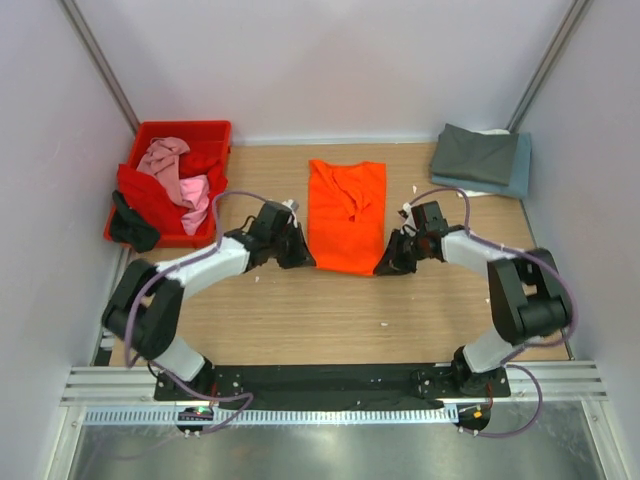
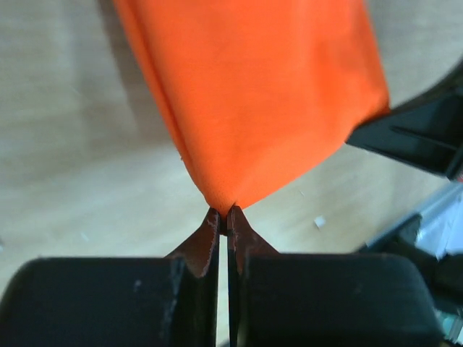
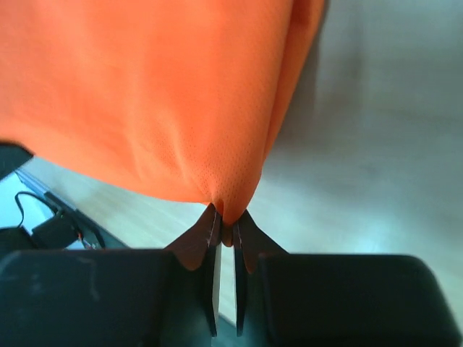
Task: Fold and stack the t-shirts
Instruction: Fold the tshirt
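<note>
left gripper (image 2: 223, 217) is clamping the near left corner of the orange t-shirt (image 1: 345, 215), right gripper (image 3: 226, 220) the near right corner. the shirt is held up off the desk (image 1: 300, 315) at its near edge between them. both wrist views are cutting off its far end.

Orange t-shirt (image 1: 345, 215): matt fine-knit cloth. Table (image 1: 300, 310): smooth wood-grain surf. Crate (image 1: 185, 126): smooth red plastic.

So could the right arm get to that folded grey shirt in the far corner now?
Probably not right away: its hand is shut on a near corner of the orange shirt. The bare table toward the grey shirt looks free, so after letting go it likely could.
</note>
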You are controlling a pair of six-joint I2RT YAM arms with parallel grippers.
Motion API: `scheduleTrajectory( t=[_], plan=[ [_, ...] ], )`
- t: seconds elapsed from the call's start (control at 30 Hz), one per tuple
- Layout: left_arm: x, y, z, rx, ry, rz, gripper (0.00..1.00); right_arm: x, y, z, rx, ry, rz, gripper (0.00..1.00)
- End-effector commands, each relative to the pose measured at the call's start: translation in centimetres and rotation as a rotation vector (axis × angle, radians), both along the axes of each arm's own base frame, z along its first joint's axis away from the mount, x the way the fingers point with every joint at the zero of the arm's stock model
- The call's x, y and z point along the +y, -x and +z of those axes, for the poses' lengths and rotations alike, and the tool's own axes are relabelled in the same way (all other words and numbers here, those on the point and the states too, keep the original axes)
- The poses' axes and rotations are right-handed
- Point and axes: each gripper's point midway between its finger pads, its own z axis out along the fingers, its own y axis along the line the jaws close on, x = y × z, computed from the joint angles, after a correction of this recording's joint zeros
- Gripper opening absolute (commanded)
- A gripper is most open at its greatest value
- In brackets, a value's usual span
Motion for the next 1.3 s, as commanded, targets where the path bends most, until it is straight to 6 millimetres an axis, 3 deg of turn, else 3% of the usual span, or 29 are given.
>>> scheduleTrajectory(
  t=[0.0,0.03,0.07,0.1,0.13,0.17,0.23,0.33,0.47,0.6,0.83,0.93,1.03,1.1,1.13,1.17,1.23,1.27],
  plan=[
    [0.9,4.6,3.6,-0.021,-0.028,0.002,0.00,0.1,3.0,3.0,-0.026,0.011,-0.030,0.08],
    [1.3,5.3,3.9,-0.022,-0.035,0.014,0.00,-0.1,4.2,3.2,-0.005,0.022,-0.037,0.08],
    [1.6,6.7,4.2,-0.007,-0.041,0.008,0.00,0.0,4.9,4.7,-0.049,0.014,-0.037,0.08],
    [2.0,7.8,4.1,0.014,-0.035,0.021,0.00,0.0,6.2,4.5,-0.030,0.025,-0.046,0.07],
    [2.4,8.5,5.5,-0.010,-0.009,0.025,0.00,-0.1,7.4,4.6,-0.014,0.031,-0.046,0.07],
    [2.8,9.6,5.4,0.015,-0.021,0.020,0.00,-0.2,8.3,5.6,-0.048,0.018,-0.047,0.06],
    [3.7,10.8,6.2,0.011,-0.004,0.032,0.00,0.2,10.0,6.4,-0.038,0.002,-0.048,0.05],
    [4.9,11.8,6.7,0.019,-0.024,0.049,0.01,0.6,11.0,8.4,-0.072,-0.042,-0.063,0.03],
    [6.1,11.5,7.6,-0.004,-0.072,0.081,0.02,1.1,10.4,10.8,-0.117,-0.071,-0.061,0.03],
    [5.6,10.7,7.5,0.006,-0.102,0.067,0.02,1.7,8.8,12.0,-0.145,-0.052,-0.022,0.03],
    [4.8,8.3,8.2,0.016,-0.101,0.054,0.02,2.5,6.2,12.4,-0.143,0.000,0.025,0.02],
    [4.6,7.0,8.5,0.030,-0.088,0.050,0.02,2.9,5.0,11.5,-0.121,0.014,0.033,0.02],
    [4.6,5.1,8.8,0.050,-0.063,0.048,0.03,3.1,3.2,11.5,-0.127,0.005,0.038,0.02],
    [4.5,3.1,9.0,0.031,-0.053,0.041,0.06,3.2,0.6,11.4,-0.125,0.009,0.031,0.01],
    [4.9,1.1,7.0,0.072,-0.074,0.072,0.06,2.3,-1.5,11.1,-0.146,0.044,-0.013,0.01],
    [4.6,-0.7,7.7,0.073,-0.048,0.077,0.06,2.5,-4.1,12.2,-0.183,0.038,-0.036,0.01],
    [4.8,-4.3,7.2,0.101,-0.025,0.087,0.11,2.1,-9.4,9.2,-0.159,0.072,-0.080,0.05],
    [4.6,-8.5,7.1,0.075,-0.041,0.127,0.18,2.7,-13.8,11.9,-0.247,0.048,-0.088,0.05]
  ],
)
